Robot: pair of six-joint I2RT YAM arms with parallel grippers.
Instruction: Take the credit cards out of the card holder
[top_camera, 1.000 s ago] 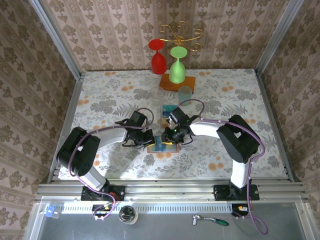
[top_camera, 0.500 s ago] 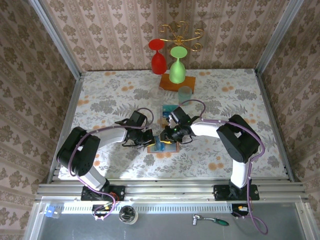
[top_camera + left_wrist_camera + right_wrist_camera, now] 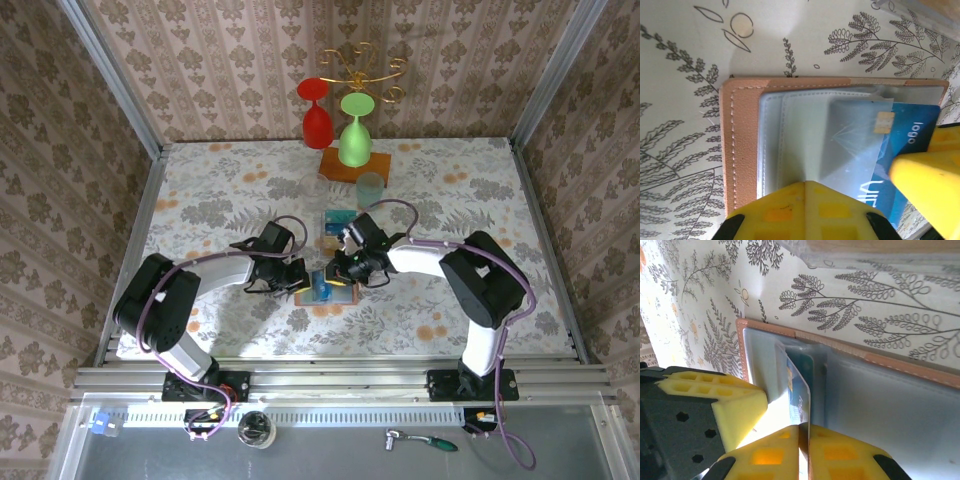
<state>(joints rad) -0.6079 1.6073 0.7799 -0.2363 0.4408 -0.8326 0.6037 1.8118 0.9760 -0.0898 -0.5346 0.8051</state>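
While the left gripper (image 3: 809,202) holds the edge of the open card holder (image 3: 742,150), the right gripper (image 3: 801,442) pinches a blue credit card (image 3: 912,132) that sticks partway out of the holder's grey-blue pocket (image 3: 805,135). More teal cards (image 3: 337,220) lie just beyond the holder.

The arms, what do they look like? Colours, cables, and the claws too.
The left arm and right arm have black joint housings and pale grey links, with a purple cable looping along each. The left claw and right claw have black bodies and yellow fingers moulded with square recesses. The black body has small hexagonal holes.
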